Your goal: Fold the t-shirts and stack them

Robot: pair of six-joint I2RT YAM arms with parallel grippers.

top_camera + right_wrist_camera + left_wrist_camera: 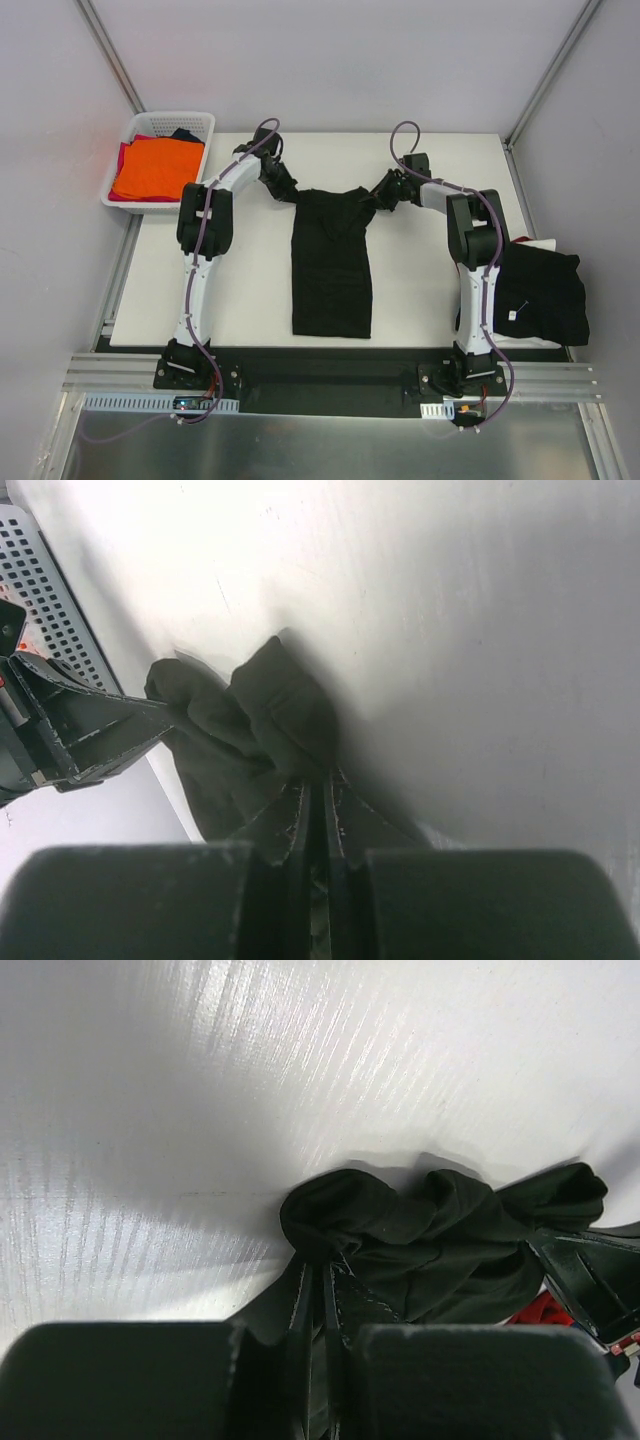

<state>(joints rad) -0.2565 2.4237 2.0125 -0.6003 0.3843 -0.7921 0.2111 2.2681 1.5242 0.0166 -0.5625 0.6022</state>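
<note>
Amid bunched black t-shirt [332, 270], left fingers [299, 1318], right fingers [296, 825] clamp; tips hidden.

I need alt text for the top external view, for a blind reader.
Two robot arms hold a black t-shirt lying on a white table, the left gripper and the right gripper each shut on one far corner. A white basket holding an orange shirt stands at far left; a folded black shirt lies at right.

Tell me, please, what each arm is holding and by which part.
Both hold the black t-shirt by its far edge: the left fingers are shut on its left corner, the right fingers on its right.
</note>
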